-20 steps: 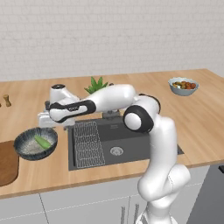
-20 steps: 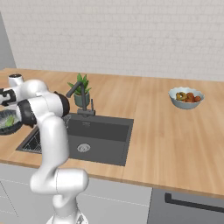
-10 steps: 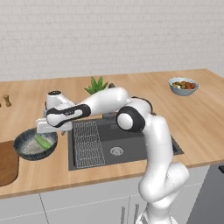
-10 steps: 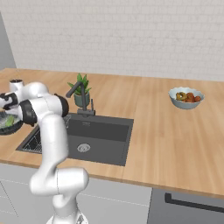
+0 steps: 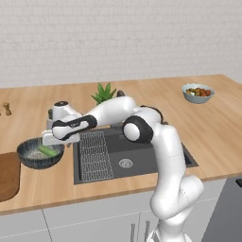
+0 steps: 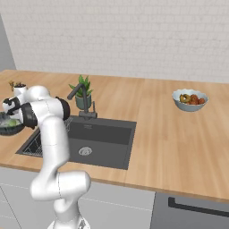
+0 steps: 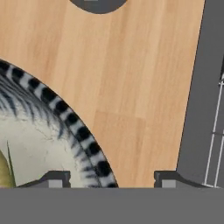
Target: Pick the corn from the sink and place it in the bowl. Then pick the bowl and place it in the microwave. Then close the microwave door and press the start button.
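Note:
The dark blue-grey streaked bowl sits on the wooden counter left of the sink. The corn lies inside it, its green husk showing. My gripper hangs low over the bowl's right rim. In the hand view the gripper is open. One fingertip is over the pale inside of the bowl, beside the corn. The other fingertip is outside over the wood, so the jaws straddle the rim without touching it. From the right, the bowl is partly behind the arm.
A black faucet and a potted plant stand behind the sink. A wire rack lies in its left part. A brown cutting board is left of the bowl. A pale bowl of red and orange pieces sits far right.
The hand has come down and slightly left, from above the bowl to its right rim. The bowl has tipped and shifted slightly right, and the corn has moved with it.

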